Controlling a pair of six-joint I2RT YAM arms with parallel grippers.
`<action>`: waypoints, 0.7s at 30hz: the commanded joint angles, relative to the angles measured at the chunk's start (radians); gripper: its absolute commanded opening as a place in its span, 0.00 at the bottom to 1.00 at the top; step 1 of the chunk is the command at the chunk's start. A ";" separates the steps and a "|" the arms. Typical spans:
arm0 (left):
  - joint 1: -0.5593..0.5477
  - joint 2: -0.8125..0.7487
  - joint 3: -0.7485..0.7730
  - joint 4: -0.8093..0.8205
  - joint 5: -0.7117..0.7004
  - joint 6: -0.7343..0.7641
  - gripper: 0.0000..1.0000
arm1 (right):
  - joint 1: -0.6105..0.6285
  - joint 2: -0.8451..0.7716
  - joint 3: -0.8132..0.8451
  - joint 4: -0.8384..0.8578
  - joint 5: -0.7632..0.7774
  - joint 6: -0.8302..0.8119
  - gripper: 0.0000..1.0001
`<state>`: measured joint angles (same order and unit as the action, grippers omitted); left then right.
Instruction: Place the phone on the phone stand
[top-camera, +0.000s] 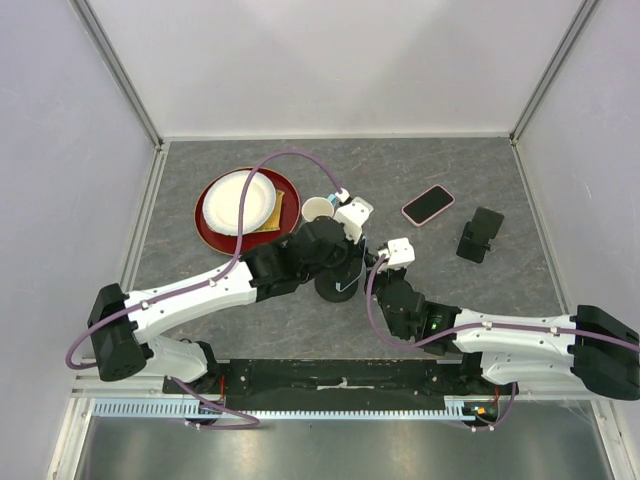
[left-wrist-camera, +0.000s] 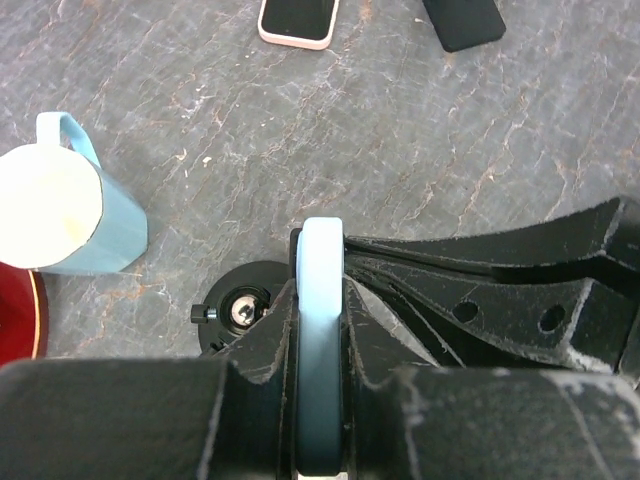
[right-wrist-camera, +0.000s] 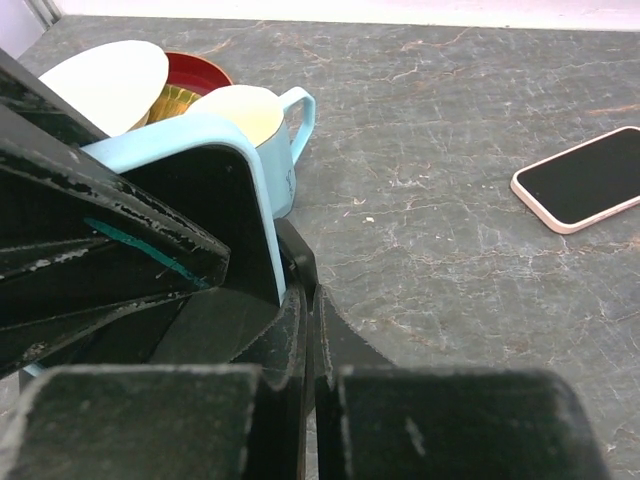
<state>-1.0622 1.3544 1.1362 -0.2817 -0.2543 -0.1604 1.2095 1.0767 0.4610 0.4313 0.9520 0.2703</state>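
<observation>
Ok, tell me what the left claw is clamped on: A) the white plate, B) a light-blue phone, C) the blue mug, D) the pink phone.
B: the left claw pinches the light-blue phone edge-on between its fingers; the pink phone lies flat on the table, untouched.

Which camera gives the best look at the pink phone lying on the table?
The top external view: the pink phone lies whole and unobstructed, screen up. The left wrist view catches only one end at its top edge; the right wrist view shows most of it, cut by the right edge.
</observation>
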 joint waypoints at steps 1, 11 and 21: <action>0.056 0.075 -0.023 -0.175 -0.439 -0.091 0.02 | 0.021 0.005 0.014 -0.029 0.134 -0.006 0.00; 0.050 0.092 -0.026 -0.220 -0.418 -0.149 0.02 | 0.084 -0.047 0.045 -0.048 -0.088 -0.020 0.00; 0.050 -0.001 -0.131 -0.182 -0.214 -0.188 0.02 | 0.021 -0.357 -0.094 -0.207 -0.231 0.044 0.20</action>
<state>-1.0294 1.3636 1.1065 -0.2543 -0.5079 -0.3264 1.2831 0.7982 0.3988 0.3130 0.8211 0.3000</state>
